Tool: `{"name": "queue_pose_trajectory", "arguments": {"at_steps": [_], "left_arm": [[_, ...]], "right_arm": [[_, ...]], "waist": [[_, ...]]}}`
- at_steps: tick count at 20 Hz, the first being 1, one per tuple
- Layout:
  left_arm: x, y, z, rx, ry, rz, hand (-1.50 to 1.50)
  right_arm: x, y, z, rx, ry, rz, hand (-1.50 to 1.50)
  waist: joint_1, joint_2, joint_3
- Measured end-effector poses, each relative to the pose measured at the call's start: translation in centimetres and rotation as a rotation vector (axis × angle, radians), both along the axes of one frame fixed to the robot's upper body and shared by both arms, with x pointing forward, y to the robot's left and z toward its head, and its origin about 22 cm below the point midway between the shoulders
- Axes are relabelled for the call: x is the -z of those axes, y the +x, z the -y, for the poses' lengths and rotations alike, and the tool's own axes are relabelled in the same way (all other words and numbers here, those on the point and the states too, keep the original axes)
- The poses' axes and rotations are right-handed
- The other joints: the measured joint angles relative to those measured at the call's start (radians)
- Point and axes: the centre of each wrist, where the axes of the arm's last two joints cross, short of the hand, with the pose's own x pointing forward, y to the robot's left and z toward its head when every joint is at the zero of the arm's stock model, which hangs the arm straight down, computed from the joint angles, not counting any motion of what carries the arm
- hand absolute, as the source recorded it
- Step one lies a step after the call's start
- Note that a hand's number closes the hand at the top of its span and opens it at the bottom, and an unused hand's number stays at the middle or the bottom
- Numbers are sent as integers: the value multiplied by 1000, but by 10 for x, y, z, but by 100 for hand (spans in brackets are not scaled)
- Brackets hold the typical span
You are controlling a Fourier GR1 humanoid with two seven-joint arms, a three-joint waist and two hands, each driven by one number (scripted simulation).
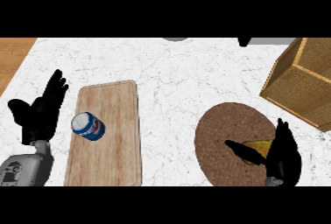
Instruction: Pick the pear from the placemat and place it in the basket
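A yellow-brown pear (260, 145) lies on the round brown placemat (226, 131) at the lower right. My right hand (281, 153) is over the mat's right side with straight fingers, its thumb reaching across in front of the pear; the pear sits in the gap between thumb and fingers and is partly hidden. The woven basket (304, 81) stands at the upper right, tilted in view. My left hand (40, 111) rests open at the far left, fingers up.
A wooden cutting board (113, 109) lies left of centre with a blue and white can (88, 126) on it. The white marble counter ends at the left, where wood floor shows. Small dark and grey shapes sit at the counter's far edge.
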Motion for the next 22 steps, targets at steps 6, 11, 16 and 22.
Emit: {"name": "queue_pose_trajectory", "arguments": {"at_steps": [6, 11, 16, 22], "left_arm": [[-10, 5, -1, -1, 5, -8, 0], [-7, 2, 0, 0, 5, -7, 0], [-6, -4, -6, 10, 10, -7, 0], [-7, 3, -1, 24, 2, 1, 0]], "right_arm": [[7, 7, 4, -72, 25, -69, 150], [20, 6, 9, -123, 5, -75, 150], [28, 5, 10, -132, 5, -46, 150], [31, 9, -13, -302, 37, -37, 150]], "waist": [[0, -1, -2], [-1, -8, -13], [-1, -13, -20], [10, -11, -31]]}}
